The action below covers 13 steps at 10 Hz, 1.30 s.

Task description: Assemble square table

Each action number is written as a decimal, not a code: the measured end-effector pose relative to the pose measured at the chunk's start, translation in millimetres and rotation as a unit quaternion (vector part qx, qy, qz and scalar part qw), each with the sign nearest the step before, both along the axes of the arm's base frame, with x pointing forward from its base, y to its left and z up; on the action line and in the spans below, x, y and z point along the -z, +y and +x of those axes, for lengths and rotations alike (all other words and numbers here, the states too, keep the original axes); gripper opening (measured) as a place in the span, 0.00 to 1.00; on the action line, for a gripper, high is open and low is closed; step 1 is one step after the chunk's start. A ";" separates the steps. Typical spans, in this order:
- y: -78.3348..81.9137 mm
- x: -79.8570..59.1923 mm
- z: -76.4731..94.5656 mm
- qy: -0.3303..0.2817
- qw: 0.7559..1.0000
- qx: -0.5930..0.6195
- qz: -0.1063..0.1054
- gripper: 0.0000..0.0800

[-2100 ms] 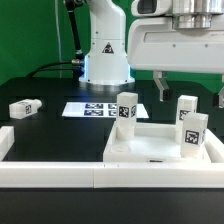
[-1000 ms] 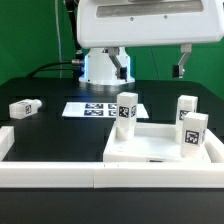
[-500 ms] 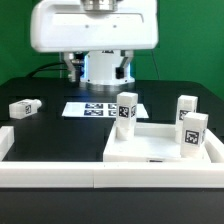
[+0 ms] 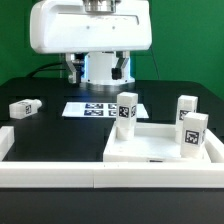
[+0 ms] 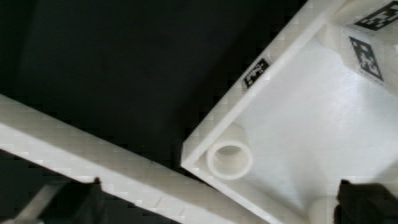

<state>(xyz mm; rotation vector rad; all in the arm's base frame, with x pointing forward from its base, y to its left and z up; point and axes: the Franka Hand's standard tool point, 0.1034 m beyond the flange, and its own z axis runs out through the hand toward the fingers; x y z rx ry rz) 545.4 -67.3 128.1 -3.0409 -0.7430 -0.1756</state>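
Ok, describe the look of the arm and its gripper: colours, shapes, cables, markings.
The arm is glossy white with rounded shells; its base carries a black triangular warning mark. A big white boxy hand fills the top of the exterior view. The gripper has two dark fingers below it. A dark cable trails at the exterior view's left. In the wrist view the fingertips appear black.

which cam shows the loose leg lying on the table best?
Exterior view: the loose leg lies on the dark table by the exterior view's left edge, apart from the tabletop. Wrist view shows only a tabletop corner, not that leg.

light: bright, even | shadows: soft | exterior: sharp | wrist: slightly blurred
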 end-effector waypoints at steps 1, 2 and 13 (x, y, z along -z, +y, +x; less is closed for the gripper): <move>-21.4 0.2 -19.0 0.006 1.000 0.026 0.012 0.81; -46.1 1.0 -40.3 0.018 0.997 0.068 0.032 0.81; -130.9 27.1 -102.3 0.102 0.963 0.236 0.080 0.81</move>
